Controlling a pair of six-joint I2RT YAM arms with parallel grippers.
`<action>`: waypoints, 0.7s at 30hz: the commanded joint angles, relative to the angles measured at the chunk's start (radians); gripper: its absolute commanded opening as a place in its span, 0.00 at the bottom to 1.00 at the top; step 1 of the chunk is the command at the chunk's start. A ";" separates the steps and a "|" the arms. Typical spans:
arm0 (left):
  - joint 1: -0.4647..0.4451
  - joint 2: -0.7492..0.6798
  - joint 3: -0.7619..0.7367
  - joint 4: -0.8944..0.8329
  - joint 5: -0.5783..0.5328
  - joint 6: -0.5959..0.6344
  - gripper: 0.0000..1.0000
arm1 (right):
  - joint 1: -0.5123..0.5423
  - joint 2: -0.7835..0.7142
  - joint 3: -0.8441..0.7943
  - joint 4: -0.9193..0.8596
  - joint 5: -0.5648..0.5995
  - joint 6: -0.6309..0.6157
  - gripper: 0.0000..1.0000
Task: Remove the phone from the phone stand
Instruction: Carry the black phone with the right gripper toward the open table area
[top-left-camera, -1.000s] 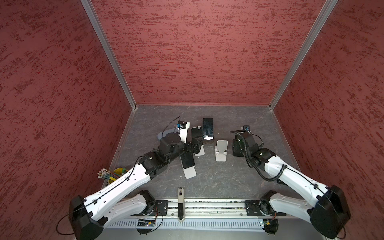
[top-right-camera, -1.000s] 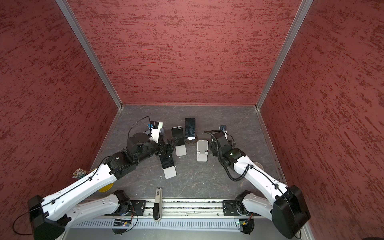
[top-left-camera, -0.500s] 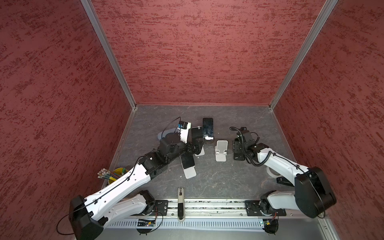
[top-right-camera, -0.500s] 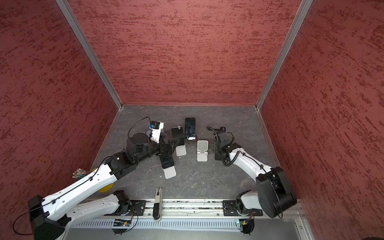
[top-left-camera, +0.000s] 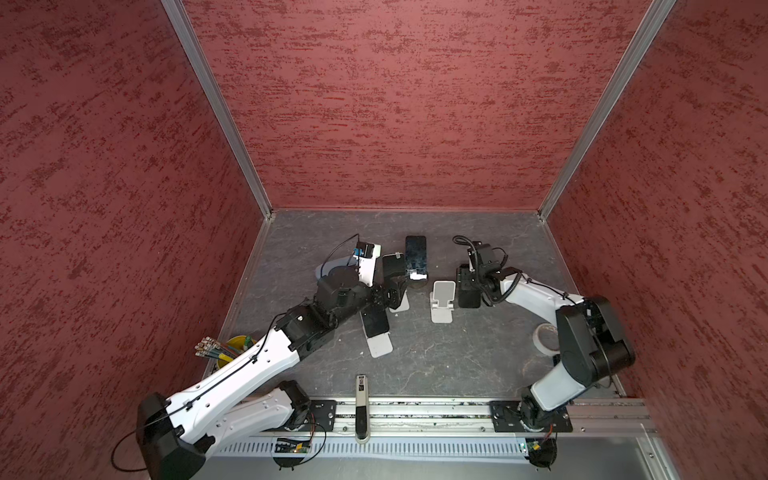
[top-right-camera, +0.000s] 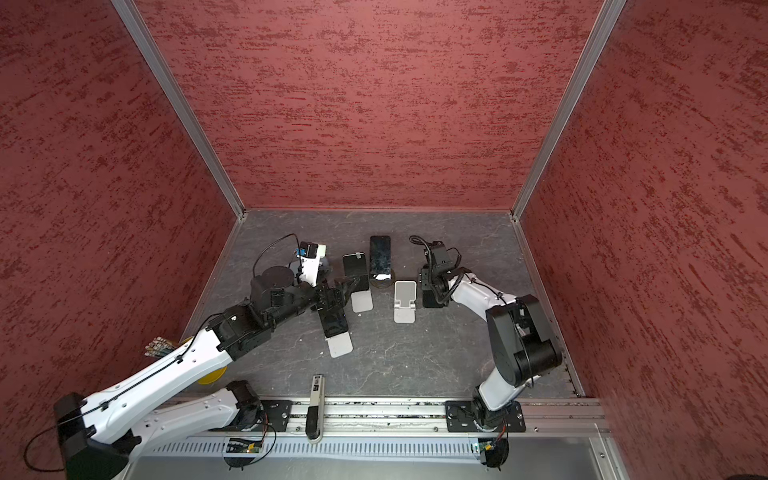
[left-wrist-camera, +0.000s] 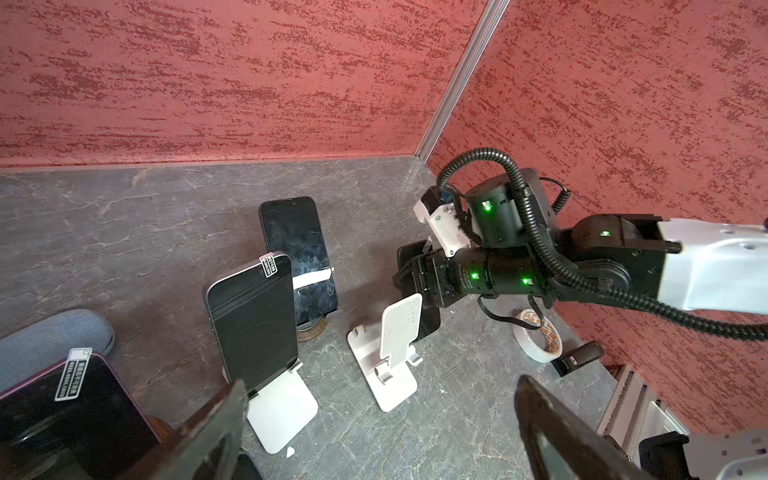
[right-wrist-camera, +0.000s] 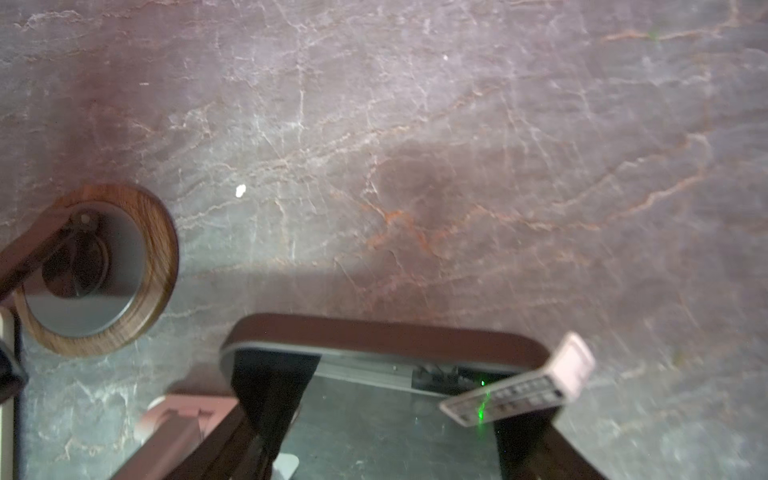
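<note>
Black phone (top-left-camera: 469, 293), off the white stand (top-left-camera: 441, 300) and just beside it, pinched between the right fingers (right-wrist-camera: 270, 386); whether its lower end touches the table (top-left-camera: 457, 361) cannot be told. Beside a second phone (left-wrist-camera: 253, 320) the left fingers (left-wrist-camera: 220, 419) stand spread. Tape roll (left-wrist-camera: 550, 334) near the right wall; bare table in front.

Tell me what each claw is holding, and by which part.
The right claw grips the flat black rectangular phone across its two long edges, near one end. The left claw stands open and holds nothing.

Black phone (top-left-camera: 469, 297), white, seemingly dotted stand (left-wrist-camera: 401, 328)
</note>
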 joint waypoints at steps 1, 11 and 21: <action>-0.003 -0.016 -0.006 -0.006 -0.009 0.012 1.00 | -0.017 0.052 0.050 0.035 -0.028 -0.024 0.51; -0.004 -0.021 -0.010 -0.012 -0.015 0.003 1.00 | -0.040 0.184 0.149 0.022 -0.038 -0.008 0.54; -0.004 -0.028 -0.014 -0.022 -0.020 -0.003 1.00 | -0.048 0.258 0.212 0.015 -0.033 -0.005 0.54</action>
